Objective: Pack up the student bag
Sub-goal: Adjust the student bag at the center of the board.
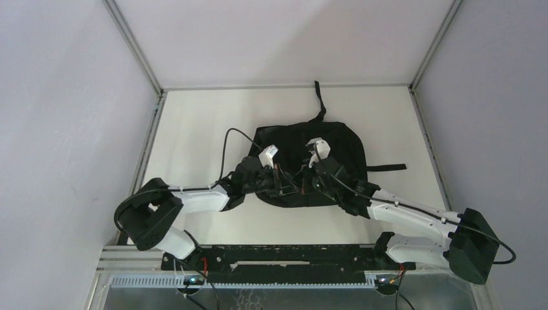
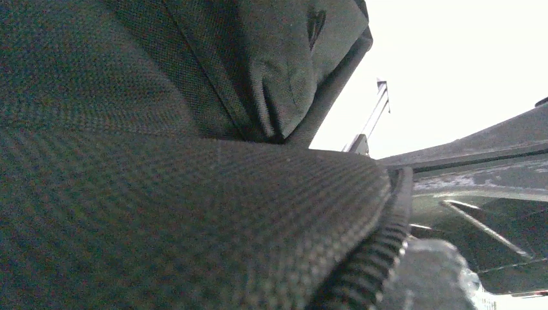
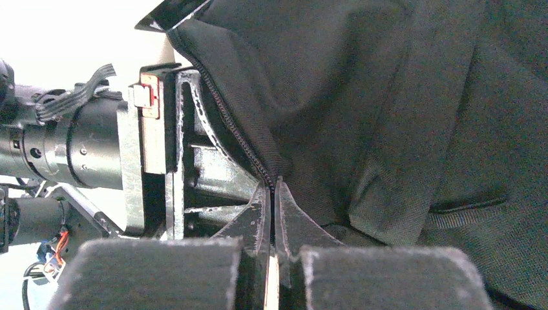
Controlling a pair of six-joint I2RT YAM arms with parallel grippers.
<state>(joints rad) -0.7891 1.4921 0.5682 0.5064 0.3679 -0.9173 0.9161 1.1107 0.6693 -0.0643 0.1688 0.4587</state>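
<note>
The student bag (image 1: pixel 323 152), a floppy black backpack, lies in the middle of the table with straps trailing to the back and right. My right gripper (image 3: pixel 273 194) is shut on the bag's zipper edge (image 3: pixel 239 139) at its near side, and it also shows in the top view (image 1: pixel 312 183). My left gripper (image 1: pixel 282 185) is at the same near edge, close beside the right one. In the left wrist view the bag's fabric (image 2: pixel 194 213) and zipper teeth (image 2: pixel 371 268) fill the frame and hide the fingers. In the right wrist view the right gripper has its fingers close together against the bag's edge.
A loose black strap (image 1: pixel 386 167) lies on the table to the right of the bag and another (image 1: pixel 318 97) points toward the back wall. Metal frame rails (image 1: pixel 155 129) border the white table (image 1: pixel 207 123) on both sides.
</note>
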